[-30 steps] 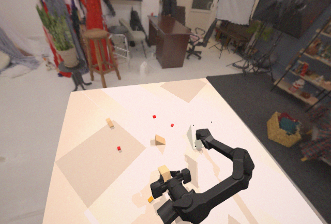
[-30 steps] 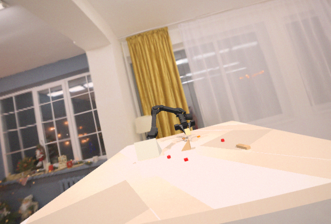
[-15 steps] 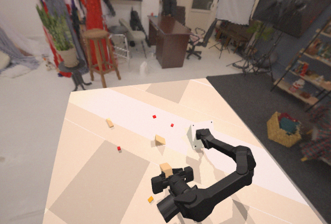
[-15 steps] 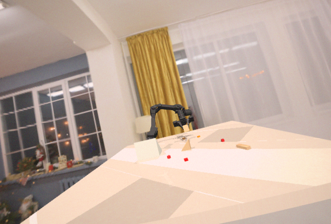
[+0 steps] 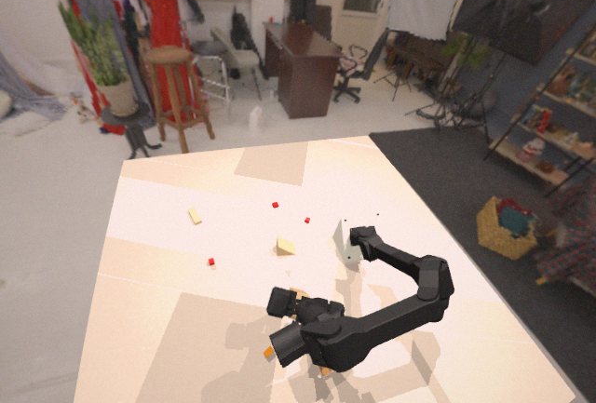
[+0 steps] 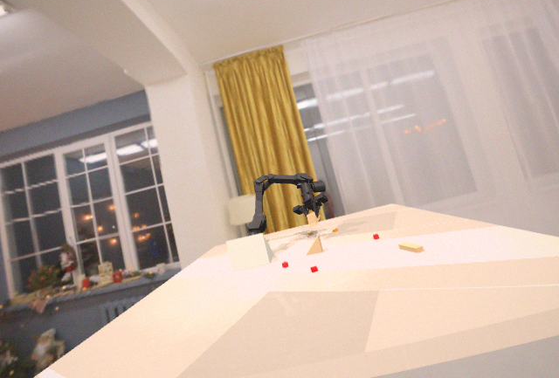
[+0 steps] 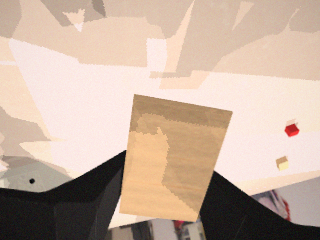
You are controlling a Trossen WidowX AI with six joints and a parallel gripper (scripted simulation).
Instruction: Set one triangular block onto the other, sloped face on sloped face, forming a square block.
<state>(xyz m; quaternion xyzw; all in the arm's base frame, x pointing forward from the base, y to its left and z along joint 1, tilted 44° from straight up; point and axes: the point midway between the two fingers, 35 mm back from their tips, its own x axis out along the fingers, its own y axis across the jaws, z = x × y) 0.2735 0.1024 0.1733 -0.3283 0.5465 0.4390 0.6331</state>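
Jaws hold 1 wedge (image 5: 299, 292) (image 6: 313, 219) (image 7: 172, 160), raised above the table (image 5: 158, 263) (image 6: 225, 342). Wedge 2 (image 5: 285, 247) (image 6: 315, 246) stands farther off, uncovered. Risk: tilted grip, misaligned slopes; contact could shove wedge 2.

My top view looks steeply down from above the desk (image 5: 158, 225) (image 6: 315, 342) (image 7: 110, 90), facing across it into the room, with the arm (image 5: 385, 331) (image 6: 284, 179) low in frame. The exterior view sits farther back, near desk height, tilted, looking across towards the arm and a yellow curtain (image 6: 266, 139). Both share the desk and arm. My wrist view looks between the fingers, very close to a wooden block (image 7: 172, 160).
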